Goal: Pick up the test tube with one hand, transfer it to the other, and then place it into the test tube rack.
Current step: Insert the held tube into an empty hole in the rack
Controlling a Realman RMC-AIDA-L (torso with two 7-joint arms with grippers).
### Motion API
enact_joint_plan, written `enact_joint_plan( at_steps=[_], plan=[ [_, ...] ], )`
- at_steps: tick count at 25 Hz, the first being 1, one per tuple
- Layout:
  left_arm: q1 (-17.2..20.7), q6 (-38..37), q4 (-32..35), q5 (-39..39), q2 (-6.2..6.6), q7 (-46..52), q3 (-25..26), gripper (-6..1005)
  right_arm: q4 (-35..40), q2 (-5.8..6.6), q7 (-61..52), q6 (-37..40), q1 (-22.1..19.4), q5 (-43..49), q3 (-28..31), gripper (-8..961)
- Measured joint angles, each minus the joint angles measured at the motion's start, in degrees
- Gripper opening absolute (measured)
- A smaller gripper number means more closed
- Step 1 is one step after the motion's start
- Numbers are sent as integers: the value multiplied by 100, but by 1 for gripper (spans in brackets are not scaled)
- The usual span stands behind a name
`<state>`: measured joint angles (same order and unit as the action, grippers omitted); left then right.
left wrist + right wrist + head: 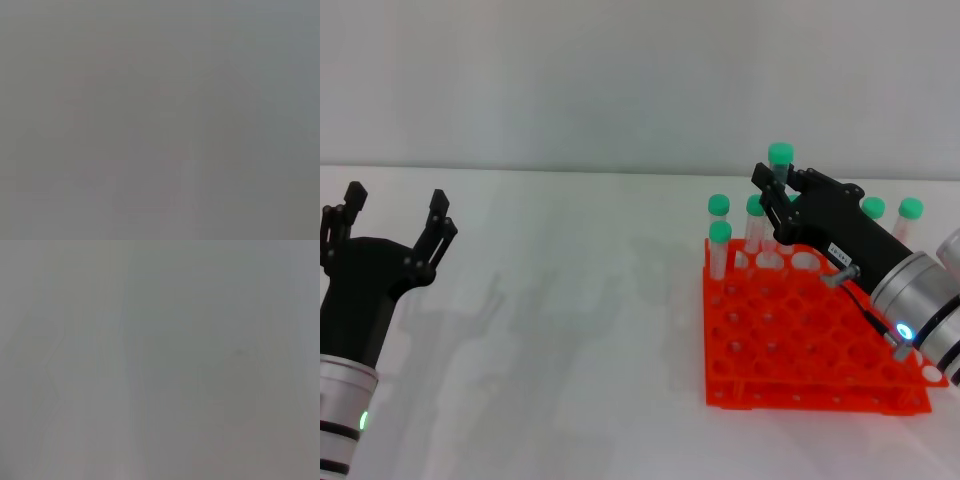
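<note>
In the head view my right gripper [777, 196], black with a white label and a blue light, is shut on a green-capped test tube [780, 160] and holds it upright over the back row of the orange-red test tube rack [790, 345]. My left gripper [398, 217], black with a green light, is open and empty at the far left above the white table. Both wrist views show only grey haze.
Several other green-capped tubes stand in the rack's back rows, among them one at the back left [719, 210] and two at the back right [910, 212]. The white table [570, 330] spreads between the two arms.
</note>
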<state>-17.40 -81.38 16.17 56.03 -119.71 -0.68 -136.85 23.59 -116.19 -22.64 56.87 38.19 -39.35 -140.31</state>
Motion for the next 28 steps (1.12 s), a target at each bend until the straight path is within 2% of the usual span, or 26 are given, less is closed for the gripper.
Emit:
enact_joint_plan(
  at_steps=[15, 28],
  plan=[
    [0, 8, -7, -41, 9, 292, -49, 894, 287, 0, 102, -427, 123, -1312, -623, 210],
    [30, 3, -17, -44, 18, 340, -324, 894, 504, 0, 339, -507, 177, -1842, -1044, 210]
  ],
)
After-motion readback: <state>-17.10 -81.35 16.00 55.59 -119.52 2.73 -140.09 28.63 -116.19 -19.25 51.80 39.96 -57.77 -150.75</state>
